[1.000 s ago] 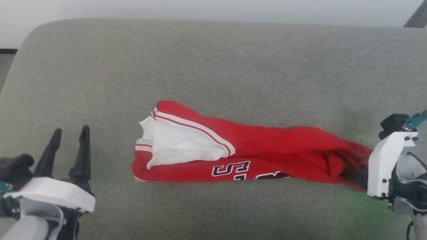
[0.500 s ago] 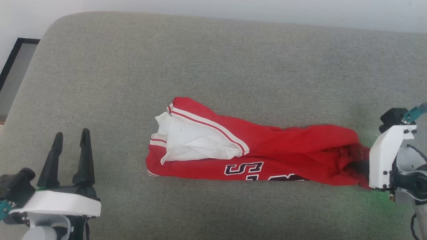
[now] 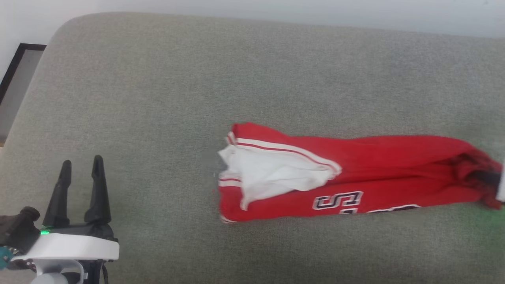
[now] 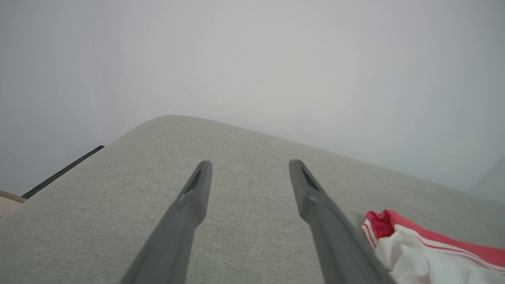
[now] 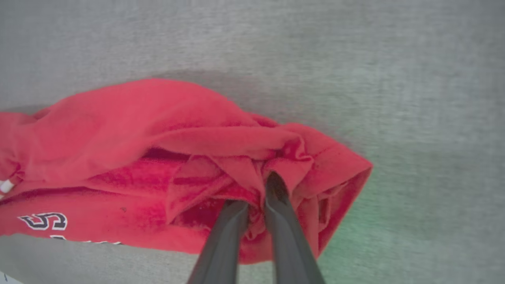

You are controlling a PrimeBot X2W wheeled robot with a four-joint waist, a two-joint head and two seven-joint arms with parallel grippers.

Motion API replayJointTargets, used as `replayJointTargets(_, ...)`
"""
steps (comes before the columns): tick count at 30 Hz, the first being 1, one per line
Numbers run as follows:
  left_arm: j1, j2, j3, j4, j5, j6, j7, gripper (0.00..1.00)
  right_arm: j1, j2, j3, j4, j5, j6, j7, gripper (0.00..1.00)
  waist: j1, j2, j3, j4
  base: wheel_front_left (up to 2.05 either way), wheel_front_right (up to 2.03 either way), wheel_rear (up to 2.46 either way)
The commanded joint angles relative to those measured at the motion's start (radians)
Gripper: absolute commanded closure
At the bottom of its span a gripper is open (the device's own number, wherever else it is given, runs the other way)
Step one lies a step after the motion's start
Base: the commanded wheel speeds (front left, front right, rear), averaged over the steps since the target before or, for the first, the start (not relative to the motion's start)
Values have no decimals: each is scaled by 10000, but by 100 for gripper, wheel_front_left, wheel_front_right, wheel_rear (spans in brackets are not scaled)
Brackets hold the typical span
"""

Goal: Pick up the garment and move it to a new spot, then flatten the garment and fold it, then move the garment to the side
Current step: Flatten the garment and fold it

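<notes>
While our left gripper (image 3: pixel 82 159) hangs spread wide over the near part of the grey cushion (image 3: pixel 158 98), our right gripper (image 5: pixel 256 189) pinches a bunched red end of the garment (image 3: pixel 394 157). It lies stretched lengthwise mid-cushion, white sleeve (image 3: pixel 272 173) toward our left, part of a black number on its near side, pale wall (image 3: pixel 276 8) beyond.

A grey fabric cushion (image 3: pixel 158 98) with a rounded corner spread wide. Behind the cushion stood a plain pale wall (image 3: pixel 276 10); beside its left end, a dark-framed panel (image 3: pixel 12 94).
</notes>
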State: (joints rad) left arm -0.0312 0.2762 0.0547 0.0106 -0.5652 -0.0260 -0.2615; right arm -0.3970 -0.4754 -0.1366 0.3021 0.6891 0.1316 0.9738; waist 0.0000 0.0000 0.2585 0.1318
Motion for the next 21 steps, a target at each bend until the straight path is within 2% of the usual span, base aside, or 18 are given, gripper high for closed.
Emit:
replayJointTargets(1,-11,-96,100,48,140,-156,-42,0,-160,-178,-255,192,-190,-18,-98,100,0,0,27,-38,0,0,0)
replayJointTargets(7,-164,-305,306,107,429,-401,-43,0,-517,-346,-785,795,-496,-18,-229,100,0,0,112,-144,0,0,0)
replayJointTargets(11,-258,-470,424,166,587,-548,-43,0,-789,-224,-755,939,-464,-18,-201,100,0,0,131,-257,0,0,0)
replayJointTargets(16,-239,-611,647,201,699,-670,-43,0,-738,0,-368,298,83,-12,93,100,0,0,77,-440,0,0,0)
replayJointTargets(21,-208,-739,763,201,829,-757,-43,0,-454,374,203,-1036,893,-12,581,100,0,0,-10,-556,0,0,0)
